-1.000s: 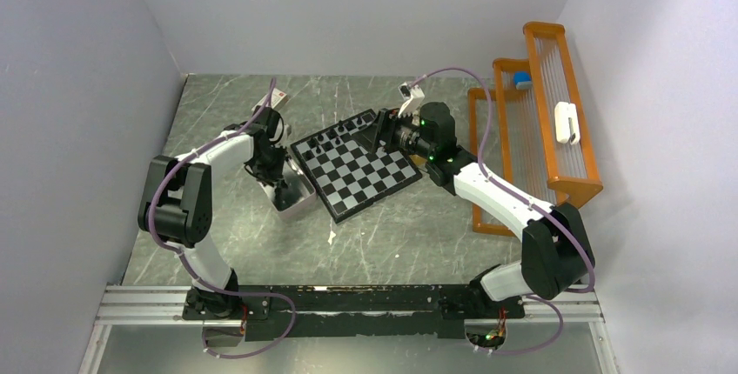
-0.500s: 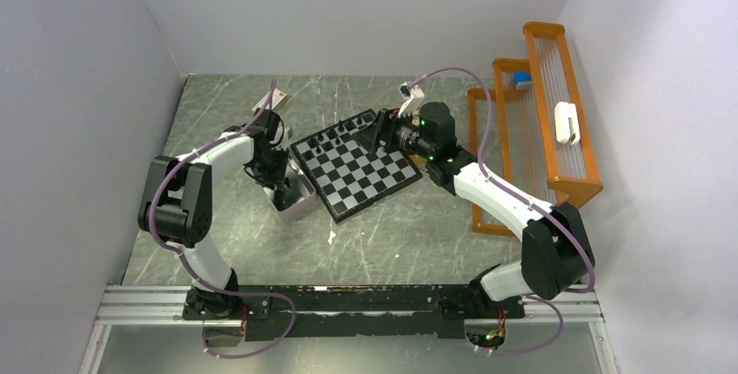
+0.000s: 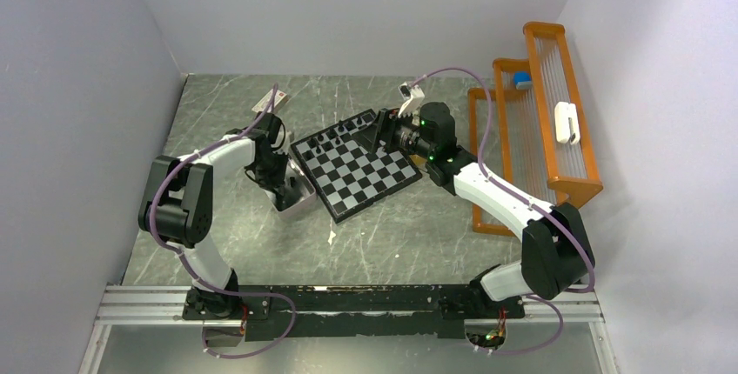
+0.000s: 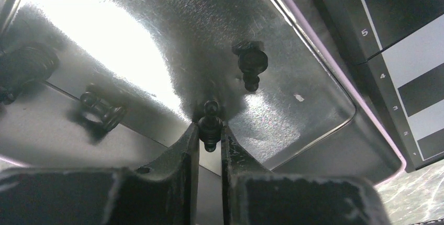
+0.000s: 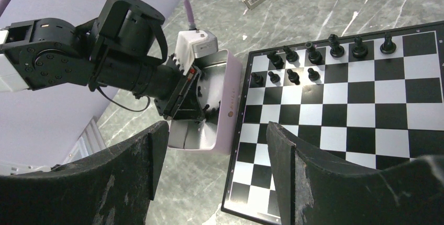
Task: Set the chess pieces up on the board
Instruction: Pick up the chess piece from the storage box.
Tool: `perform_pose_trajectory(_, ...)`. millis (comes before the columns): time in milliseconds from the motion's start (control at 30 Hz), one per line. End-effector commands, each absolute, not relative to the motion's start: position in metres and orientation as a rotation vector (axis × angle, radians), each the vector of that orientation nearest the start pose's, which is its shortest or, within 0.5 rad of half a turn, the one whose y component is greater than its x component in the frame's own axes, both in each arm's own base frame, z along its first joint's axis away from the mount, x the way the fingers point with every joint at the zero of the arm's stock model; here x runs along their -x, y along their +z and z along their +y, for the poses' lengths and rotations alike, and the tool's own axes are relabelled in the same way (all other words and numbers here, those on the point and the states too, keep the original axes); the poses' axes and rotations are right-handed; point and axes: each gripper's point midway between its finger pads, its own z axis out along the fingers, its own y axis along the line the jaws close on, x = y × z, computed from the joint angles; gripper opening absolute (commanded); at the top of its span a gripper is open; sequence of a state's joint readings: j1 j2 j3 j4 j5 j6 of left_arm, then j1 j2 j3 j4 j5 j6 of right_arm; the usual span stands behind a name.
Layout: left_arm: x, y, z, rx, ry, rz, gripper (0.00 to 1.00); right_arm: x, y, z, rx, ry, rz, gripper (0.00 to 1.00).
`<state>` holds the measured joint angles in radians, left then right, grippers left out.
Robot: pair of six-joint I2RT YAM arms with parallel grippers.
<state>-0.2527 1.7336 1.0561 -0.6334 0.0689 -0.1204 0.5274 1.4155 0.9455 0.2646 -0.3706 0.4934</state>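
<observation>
1. Left gripper (image 4: 210, 140): the fingers are drawn together and clamped on a small black piece (image 4: 210, 124), at lower centre of the left wrist view, inside the metal tin (image 4: 293, 42).
2. Tin contents: loose pieces (image 4: 252, 64) lie on the tin floor, one at upper centre and one at left. A dark shape at the far left edge is too blurred to identify.
3. Tin position: just beside the left edge of the board (image 3: 358, 167), at centre of the overhead view.
4. Right gripper (image 5: 214, 167): the fingers are wide apart and hold nothing, over the board's upper right edge.
5. Board: standing pieces (image 5: 314, 55), all black, fill two short rows at upper right of the right wrist view.
</observation>
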Motion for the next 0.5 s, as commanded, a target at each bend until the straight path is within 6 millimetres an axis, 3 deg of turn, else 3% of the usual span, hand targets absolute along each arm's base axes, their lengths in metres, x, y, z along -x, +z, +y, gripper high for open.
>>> perform_pose_trajectory(0,-0.303,0.020,-0.102,-0.232,-0.197,2.869,0.14,-0.339,0.244,0.292,0.318,1.055,1.828,0.72)
perform_pose_trajectory(267,-0.332,0.070,-0.124,-0.312,-0.331,2.665,0.13,-0.337,0.248,0.296,0.306,1.088,1.854,0.72)
perform_pose_trajectory(467,-0.342,0.105,-0.138,-0.371,-0.397,2.498,0.12,-0.331,0.249,0.308,0.340,1.173,1.882,0.70)
